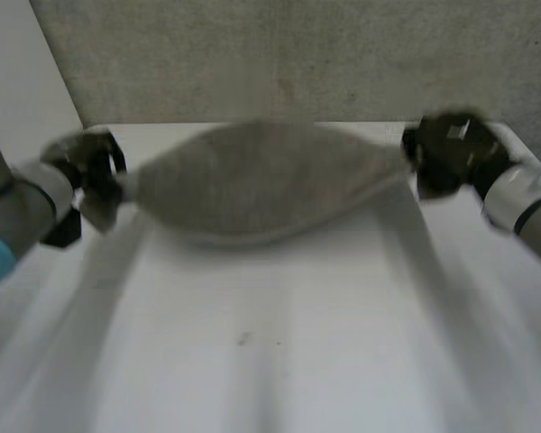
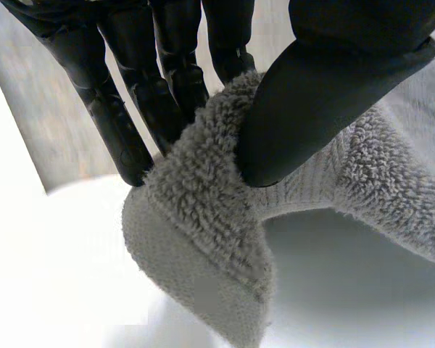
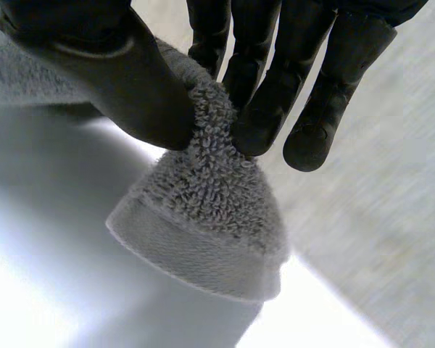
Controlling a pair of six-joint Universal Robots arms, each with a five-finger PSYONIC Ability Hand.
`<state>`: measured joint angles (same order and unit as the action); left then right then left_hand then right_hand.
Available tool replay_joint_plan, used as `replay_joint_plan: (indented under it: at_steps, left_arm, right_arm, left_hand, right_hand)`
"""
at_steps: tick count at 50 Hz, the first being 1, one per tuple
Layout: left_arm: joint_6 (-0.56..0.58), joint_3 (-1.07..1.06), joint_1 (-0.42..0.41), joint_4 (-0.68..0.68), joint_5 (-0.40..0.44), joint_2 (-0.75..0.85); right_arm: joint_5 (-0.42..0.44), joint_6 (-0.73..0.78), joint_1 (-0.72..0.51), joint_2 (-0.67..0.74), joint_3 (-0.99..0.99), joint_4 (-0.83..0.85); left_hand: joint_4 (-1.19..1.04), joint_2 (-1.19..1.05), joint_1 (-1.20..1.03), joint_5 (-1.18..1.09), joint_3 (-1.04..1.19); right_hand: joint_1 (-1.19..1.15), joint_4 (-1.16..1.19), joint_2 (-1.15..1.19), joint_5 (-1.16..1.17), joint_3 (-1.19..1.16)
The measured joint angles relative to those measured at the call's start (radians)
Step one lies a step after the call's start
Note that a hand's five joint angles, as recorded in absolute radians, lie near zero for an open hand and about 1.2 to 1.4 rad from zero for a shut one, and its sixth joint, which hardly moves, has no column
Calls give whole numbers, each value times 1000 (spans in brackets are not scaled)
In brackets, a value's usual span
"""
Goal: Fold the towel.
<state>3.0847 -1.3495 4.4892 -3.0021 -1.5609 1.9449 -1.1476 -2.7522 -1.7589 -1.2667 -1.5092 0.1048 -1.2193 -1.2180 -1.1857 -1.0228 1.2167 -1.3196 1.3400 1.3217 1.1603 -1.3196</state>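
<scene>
From where I stand, the left robot hand (image 1: 95, 185) is up at the far left of the white counter (image 1: 270, 361), closed on one end of the grey towel (image 1: 261, 185). Its own wrist view shows this plainly: the thumb (image 2: 326, 94) presses the thick pile against the fingers (image 2: 130, 109), and a hemmed corner hangs loose below the pinch, clear of the counter.

Between the two arms the towel stretches across in a long lens shape, bunched to a point at each end and bellying down in the middle. It sits in front of the grey wall (image 1: 298, 54), over the far part of the counter. I cannot tell whether its sagging lower edge touches the surface or hangs just above it.

On the right, the right robot hand (image 1: 446, 153) grips the other end in the same way, the cloth nipped between thumb and fingertips, with a banded corner drooping under the hand.

As for progress, I would say the job is in its early part. Both ends are secured and the towel is raised, but I see no finished fold lying flat. Whether the hanging cloth is already doubled I cannot make out. Left to do, by my reckoning: bring the held edge over, lay it down squarely and let go
</scene>
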Motion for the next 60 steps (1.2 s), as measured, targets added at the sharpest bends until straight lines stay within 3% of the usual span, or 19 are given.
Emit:
replay_joint_plan:
  at_steps: [7, 12, 15, 18, 24, 36, 44, 55, 60]
  left_arm:
    - [112, -168, 0, -156, -1, 93]
    - [176, -235, 1, -207, 0, 116]
    - [209, -273, 1, -218, 3, 107]
    - [224, -294, 0, -217, 4, 84]
    - [231, -349, -4, -215, 5, 5]
    - [230, -539, -20, -224, 38, -177]
    - [245, -638, -19, -227, 123, -227]
    - [486, -712, 0, -236, 192, -208]
    - [526, -703, 7, -265, 188, -180]
  right_arm:
    - [-45, 166, 5, 168, -70, -66]
    - [-83, 207, 22, 197, -83, -106]
    - [-96, 212, 36, 177, -102, -116]
    - [-95, 207, 44, 147, -125, -108]
    - [-89, 159, 75, 91, -166, -72]
    - [-89, 69, 144, 31, -159, -62]
    - [-90, 73, 146, 34, -164, -63]
    - [-82, 77, 142, 39, -171, -63]
    - [-81, 79, 142, 43, -172, -63]
  left_hand:
    - [0, 0, 0, 0, 0]
    - [59, 57, 14, 23, -55]
    - [478, 494, 464, 462, -470]
    - [748, 757, 723, 734, -744]
    - [1011, 1011, 973, 979, -1009]
    - [1009, 1006, 981, 987, -1005]
    - [803, 796, 765, 779, -799]
    - [726, 725, 693, 708, -724]
    - [732, 732, 696, 715, -731]
  right_hand:
    - [0, 0, 0, 0, 0]
    - [0, 0, 0, 0, 0]
    - [0, 0, 0, 0, 0]
    - [0, 0, 0, 0, 0]
    - [0, 0, 0, 0, 0]
    - [0, 0, 0, 0, 0]
    - [0, 0, 0, 0, 0]
    - [0, 0, 0, 0, 0]
    - [0, 0, 0, 0, 0]
